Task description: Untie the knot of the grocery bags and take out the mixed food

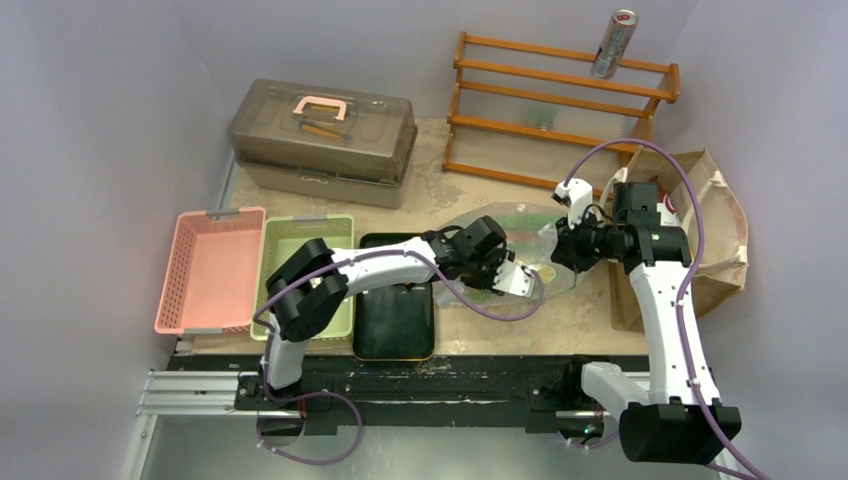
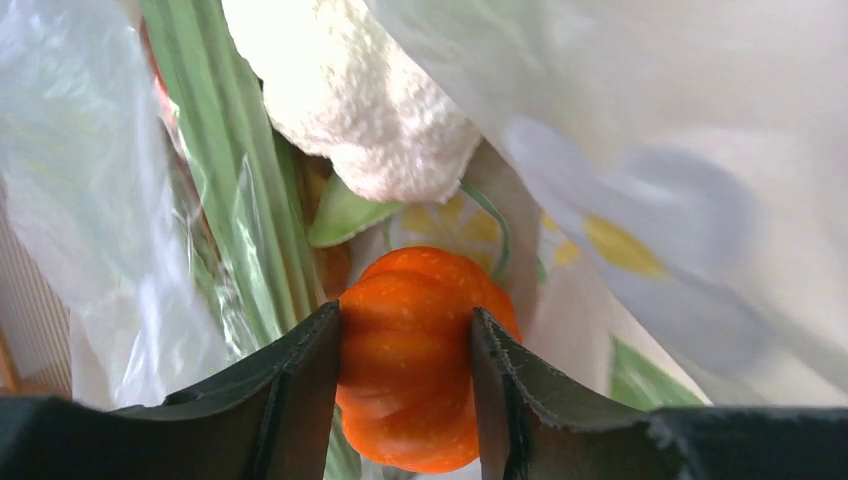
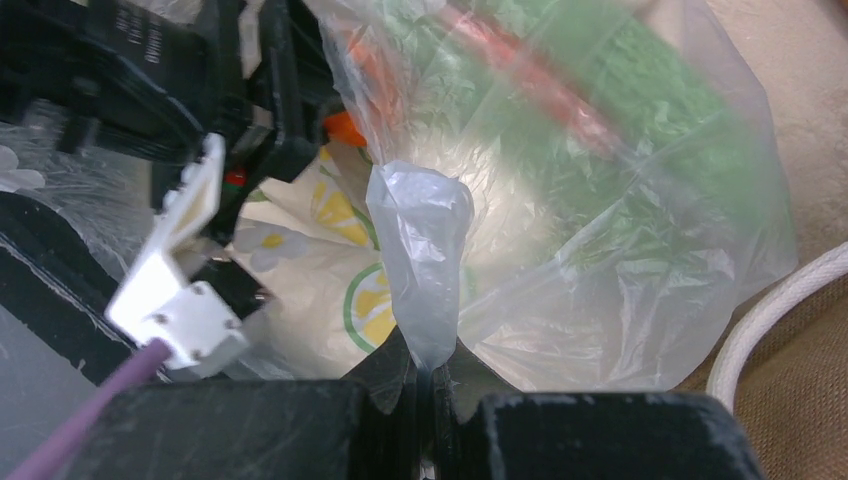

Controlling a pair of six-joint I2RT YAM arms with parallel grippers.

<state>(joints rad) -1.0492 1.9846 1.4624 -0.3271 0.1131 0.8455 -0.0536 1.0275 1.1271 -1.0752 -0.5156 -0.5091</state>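
The transparent plastic bag [image 1: 505, 225] lies mid-table with its mouth open. My left gripper [image 1: 530, 281] reaches inside it, and its jaws press both sides of an orange ribbed tomato [image 2: 420, 280]. The white cauliflower [image 2: 360, 100] and long green stalks [image 2: 230, 180] lie just beyond the tomato. My right gripper [image 1: 553, 250] is shut on a twisted fold of the plastic bag [image 3: 420, 240] and holds that edge up. The brown cloth bag [image 1: 715, 230] lies at the right; one white loop handle [image 3: 780, 310] shows in the right wrist view.
A black tray [image 1: 395, 320], a green basket [image 1: 300, 240] and a pink basket [image 1: 210, 270] stand at the front left. The grey-brown lidded case [image 1: 322, 130] is at the back left. A wooden rack [image 1: 560, 110] at the back carries a silver can [image 1: 613, 45].
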